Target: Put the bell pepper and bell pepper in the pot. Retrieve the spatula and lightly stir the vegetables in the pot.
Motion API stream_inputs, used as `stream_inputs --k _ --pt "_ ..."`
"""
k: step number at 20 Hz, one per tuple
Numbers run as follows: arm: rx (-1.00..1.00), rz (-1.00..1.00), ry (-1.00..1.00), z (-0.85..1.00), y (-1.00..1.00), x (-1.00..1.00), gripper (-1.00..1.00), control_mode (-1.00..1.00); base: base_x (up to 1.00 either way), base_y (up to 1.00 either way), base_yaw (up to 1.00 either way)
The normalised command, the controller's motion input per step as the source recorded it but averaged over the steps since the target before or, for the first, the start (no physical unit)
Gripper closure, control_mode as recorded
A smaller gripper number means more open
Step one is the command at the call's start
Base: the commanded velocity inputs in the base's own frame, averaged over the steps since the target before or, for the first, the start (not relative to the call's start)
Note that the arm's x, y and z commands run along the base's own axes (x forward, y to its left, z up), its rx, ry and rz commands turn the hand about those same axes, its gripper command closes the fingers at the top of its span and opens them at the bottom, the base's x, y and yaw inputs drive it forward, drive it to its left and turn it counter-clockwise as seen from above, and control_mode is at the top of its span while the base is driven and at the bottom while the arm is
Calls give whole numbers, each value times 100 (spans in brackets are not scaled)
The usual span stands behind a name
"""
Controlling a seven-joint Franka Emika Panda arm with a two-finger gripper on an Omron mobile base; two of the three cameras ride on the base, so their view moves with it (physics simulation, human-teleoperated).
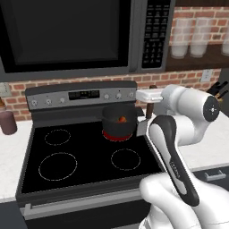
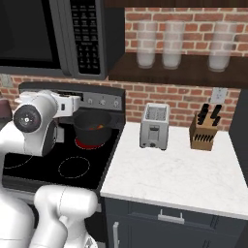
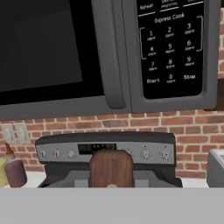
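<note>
On the far left of the left base view a dark brown jar (image 1: 7, 121) stands on the counter beside the black stove (image 1: 85, 154). The pot (image 1: 119, 122) sits on the back right burner, with a red-orange bell pepper (image 1: 121, 119) showing inside it; the second pepper cannot be made out. Just right of the pot, the gripper (image 1: 149, 108) is clamped shut on the spatula (image 1: 150, 107), whose dark reddish-brown handle hangs upright from the hand; its blade is partly hidden behind the arm's white forearm. In the hand view the handle's end rises in front of the stove's control panel (image 3: 105, 148), under the microwave (image 3: 109, 52). Further right, on the white counter (image 2: 174, 174), stand a silver toaster (image 2: 155, 126) and a knife block (image 2: 204, 131), well apart from the pot.
</note>
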Motion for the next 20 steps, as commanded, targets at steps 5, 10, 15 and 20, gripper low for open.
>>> stream_inputs --k 5,10,15,20 --pt "0 1 -2 -24 -41 17 100 -100 0 0 0" --pt "8 3 0 -24 -22 26 100 -100 0 0 0" --pt "39 4 0 0 -18 13 100 -100 0 0 0" --pt "40 1 1 -7 -15 25 100 -100 0 0 0"
